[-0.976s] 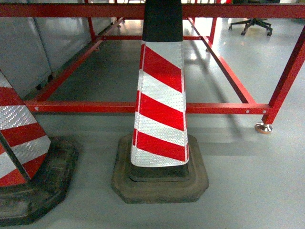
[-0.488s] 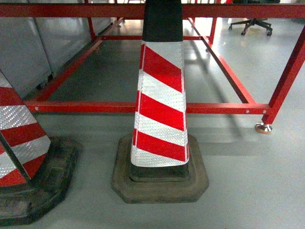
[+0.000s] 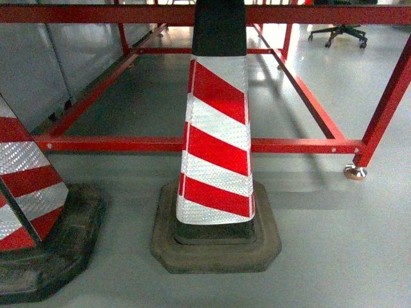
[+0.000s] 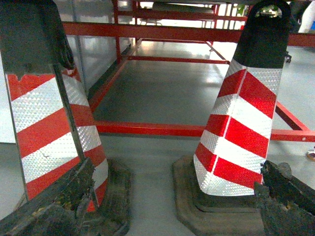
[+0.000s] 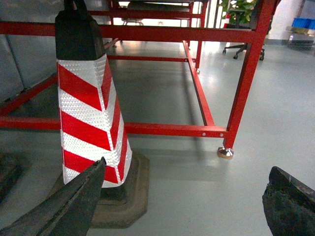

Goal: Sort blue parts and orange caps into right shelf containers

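A grey floor (image 3: pixel 334 256) fills the robot's forward view, crossed by the low rails of a red steel frame (image 3: pixel 289 145) whose right leg ends in a round metal foot (image 3: pixel 355 171). A grey panel wall (image 3: pixel 32 70) stands behind the frame at left. Front and centre stands a red-and-white striped traffic cone (image 3: pixel 217 147) with a black top, on a dark rubber base (image 3: pixel 215 247); a second striped cone (image 3: pixel 26 186) sits just beside it at the left edge, its own base touching the floor. Far back at upper right, the legs of an office chair (image 3: pixel 338 32) are visible. From the right wrist, small bright-blue crates (image 5: pixel 300 22) show on a far shelf at the upper right corner, well apart from the robot; their contents cannot be made out. The right hand (image 5: pixel 187 206) stands wide open, its two dark fingers (image 5: pixel 69 206) at opposite edges, holding nothing. The left hand (image 4: pixel 167 211) is likewise spread wide and empty, low near the cones.
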You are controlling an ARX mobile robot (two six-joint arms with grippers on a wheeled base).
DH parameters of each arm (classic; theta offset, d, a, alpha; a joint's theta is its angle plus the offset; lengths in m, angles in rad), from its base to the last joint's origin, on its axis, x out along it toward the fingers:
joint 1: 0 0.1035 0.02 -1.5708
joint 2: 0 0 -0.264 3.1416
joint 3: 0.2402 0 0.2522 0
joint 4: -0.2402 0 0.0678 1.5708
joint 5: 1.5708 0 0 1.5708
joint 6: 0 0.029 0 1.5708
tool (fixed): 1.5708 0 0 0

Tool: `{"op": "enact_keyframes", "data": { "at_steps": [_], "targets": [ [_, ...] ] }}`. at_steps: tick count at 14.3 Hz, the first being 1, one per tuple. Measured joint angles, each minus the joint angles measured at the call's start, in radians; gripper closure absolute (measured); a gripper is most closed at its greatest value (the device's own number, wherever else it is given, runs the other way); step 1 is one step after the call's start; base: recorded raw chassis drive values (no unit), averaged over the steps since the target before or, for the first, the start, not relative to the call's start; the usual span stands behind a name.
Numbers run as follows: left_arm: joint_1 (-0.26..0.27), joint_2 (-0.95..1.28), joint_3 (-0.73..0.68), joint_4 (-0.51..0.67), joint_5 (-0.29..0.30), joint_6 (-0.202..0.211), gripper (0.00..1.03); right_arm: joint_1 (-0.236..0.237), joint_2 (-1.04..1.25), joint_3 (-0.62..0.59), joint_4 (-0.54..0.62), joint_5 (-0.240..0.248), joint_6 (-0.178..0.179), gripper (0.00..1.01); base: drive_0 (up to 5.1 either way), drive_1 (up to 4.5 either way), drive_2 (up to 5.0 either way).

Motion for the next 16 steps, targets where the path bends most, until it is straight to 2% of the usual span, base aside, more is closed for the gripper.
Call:
{"op": "enact_keyframes", "data": {
  "at_steps": [16],
  "targets": [
    [0.0, 0.0, 0.0, 0.0, 0.0, 0.001, 0.05, 0.0, 0.0, 0.0, 0.0, 0.0, 0.008, 0.03, 0.0, 0.0, 0.0]
  ]
}}
